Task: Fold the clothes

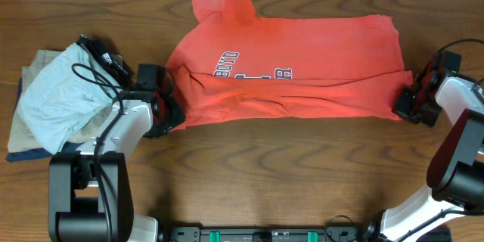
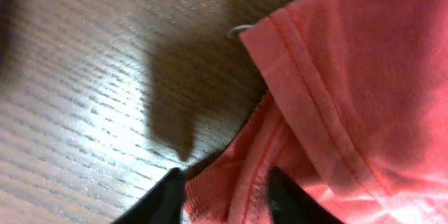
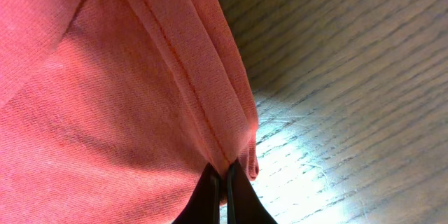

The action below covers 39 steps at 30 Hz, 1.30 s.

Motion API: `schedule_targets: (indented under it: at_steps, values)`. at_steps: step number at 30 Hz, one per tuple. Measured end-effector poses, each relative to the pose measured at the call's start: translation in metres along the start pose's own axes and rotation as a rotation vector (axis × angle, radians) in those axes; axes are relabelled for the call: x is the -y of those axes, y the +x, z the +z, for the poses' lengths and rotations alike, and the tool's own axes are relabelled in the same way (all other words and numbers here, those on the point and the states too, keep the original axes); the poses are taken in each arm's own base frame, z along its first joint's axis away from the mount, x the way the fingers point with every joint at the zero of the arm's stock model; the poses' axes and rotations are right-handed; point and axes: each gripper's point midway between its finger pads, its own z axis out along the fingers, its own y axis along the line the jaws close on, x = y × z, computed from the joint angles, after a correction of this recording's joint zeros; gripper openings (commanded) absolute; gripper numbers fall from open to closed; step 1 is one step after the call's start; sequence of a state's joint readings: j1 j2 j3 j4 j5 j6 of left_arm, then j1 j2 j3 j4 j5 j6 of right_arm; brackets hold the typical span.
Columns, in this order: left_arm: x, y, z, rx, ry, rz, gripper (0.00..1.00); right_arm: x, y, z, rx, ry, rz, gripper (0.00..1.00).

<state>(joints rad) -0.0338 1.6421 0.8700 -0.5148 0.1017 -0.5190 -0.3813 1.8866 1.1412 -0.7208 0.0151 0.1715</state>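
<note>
The coral-red T-shirt (image 1: 302, 60) lies across the far middle of the table, its front part folded over so the dark-and-white lettering (image 1: 227, 62) shows only partly. My left gripper (image 1: 172, 110) is at the shirt's near left corner. In the left wrist view (image 2: 227, 196) its fingers stand apart with bunched shirt fabric (image 2: 350, 77) between them. My right gripper (image 1: 404, 106) is at the near right corner. In the right wrist view (image 3: 225, 182) it is shut on the shirt's stitched hem (image 3: 105, 77).
A light grey folded garment (image 1: 53, 98) lies at the left on top of tan and navy folded garments (image 1: 23, 147). A black cable (image 1: 94, 76) runs over the grey one. Both arm bases stand at the near edge.
</note>
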Motion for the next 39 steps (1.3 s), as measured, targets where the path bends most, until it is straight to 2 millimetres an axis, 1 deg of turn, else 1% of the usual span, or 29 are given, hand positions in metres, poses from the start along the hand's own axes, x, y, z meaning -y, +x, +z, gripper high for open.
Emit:
schedule_targets:
  at_steps: [1,2,4,8,13,16,18,22,26,29,33,35,37,38,39]
  values:
    - [0.0,0.0,0.0,-0.001,0.0,0.0,0.2,0.0,0.0,0.0,-0.001,0.001,0.0,0.01]
    - [0.0,0.001,0.0,-0.004,0.001,0.006,0.14,0.001,0.001,0.0,-0.006,0.003,0.001,0.01]
    - [-0.002,0.004,0.002,-0.011,-0.003,0.005,0.06,0.002,0.004,0.0,-0.015,0.008,0.005,0.01]
    - [-0.008,0.013,0.007,-0.032,-0.016,0.013,0.06,0.004,0.007,0.0,-0.028,0.01,0.014,0.01]
    - [-0.008,0.014,0.007,-0.031,-0.014,0.029,0.06,0.012,0.013,-0.001,-0.054,0.04,0.055,0.01]
    - [-0.01,0.016,0.007,-0.039,-0.02,0.046,0.06,0.024,0.02,-0.002,-0.082,0.078,0.104,0.01]
    - [-0.013,0.02,0.006,-0.054,-0.03,0.049,0.06,0.038,0.026,-0.003,-0.104,0.112,0.147,0.01]
    - [-0.024,0.035,0.003,-0.115,-0.077,0.045,0.06,0.065,0.043,-0.005,-0.161,0.195,0.24,0.01]
    - [-0.032,0.047,0.0,-0.165,-0.109,0.039,0.06,0.08,0.05,-0.005,-0.181,0.232,0.297,0.01]
    - [-0.039,0.054,-0.003,-0.188,-0.138,0.033,0.07,0.082,0.052,-0.006,-0.183,0.247,0.303,0.01]
    - [-0.055,0.065,-0.009,-0.205,-0.205,0.013,0.06,0.083,0.053,-0.006,-0.188,0.257,0.308,0.01]
    - [-0.058,0.065,-0.014,-0.188,-0.212,0.011,0.06,0.084,0.054,-0.006,-0.192,0.261,0.31,0.01]
    - [-0.057,0.061,-0.02,-0.158,-0.203,0.005,0.06,0.084,0.057,-0.007,-0.201,0.262,0.31,0.01]
    - [-0.055,0.058,-0.025,-0.134,-0.192,0.001,0.08,0.084,0.058,-0.007,-0.206,0.261,0.31,0.01]
    - [-0.054,0.056,-0.028,-0.117,-0.184,0.0,0.13,0.083,0.058,-0.007,-0.208,0.26,0.31,0.01]
